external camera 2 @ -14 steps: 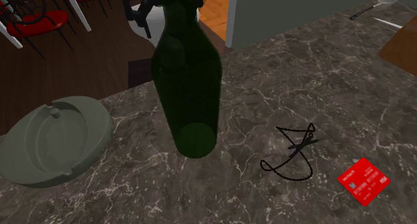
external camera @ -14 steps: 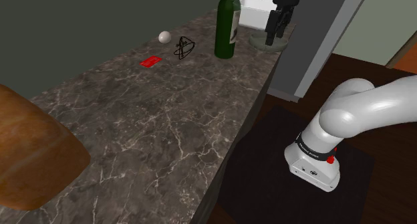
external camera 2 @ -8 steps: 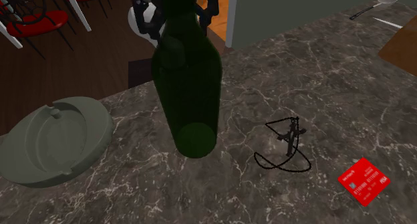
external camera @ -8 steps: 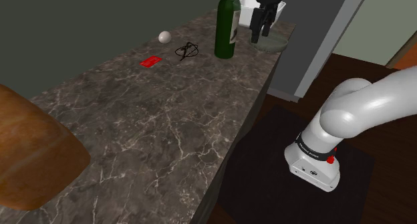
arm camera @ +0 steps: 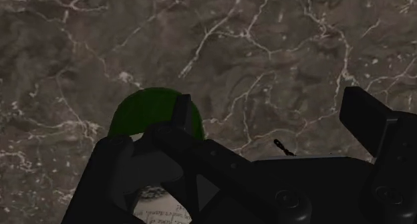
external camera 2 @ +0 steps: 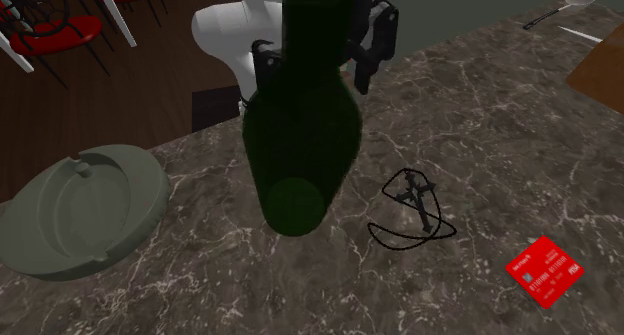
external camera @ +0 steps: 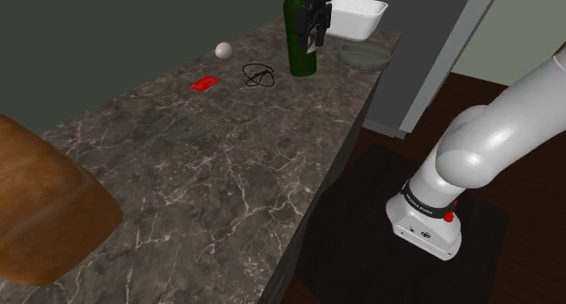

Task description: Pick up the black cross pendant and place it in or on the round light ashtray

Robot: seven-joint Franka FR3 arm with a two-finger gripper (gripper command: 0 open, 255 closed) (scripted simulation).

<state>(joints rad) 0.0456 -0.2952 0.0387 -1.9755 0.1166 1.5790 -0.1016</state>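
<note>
In the shoulder view the pendant [external camera: 258, 74] lies loose on the table [external camera: 209, 166], just left of the bottle [external camera: 297, 62]. The end effector [external camera: 312, 37] hangs against the bottle, fingers apart and empty. Farther right, the ashtray [external camera: 367, 55] holds nothing. By my judgement, grasping, carrying and placing all remain.
</note>
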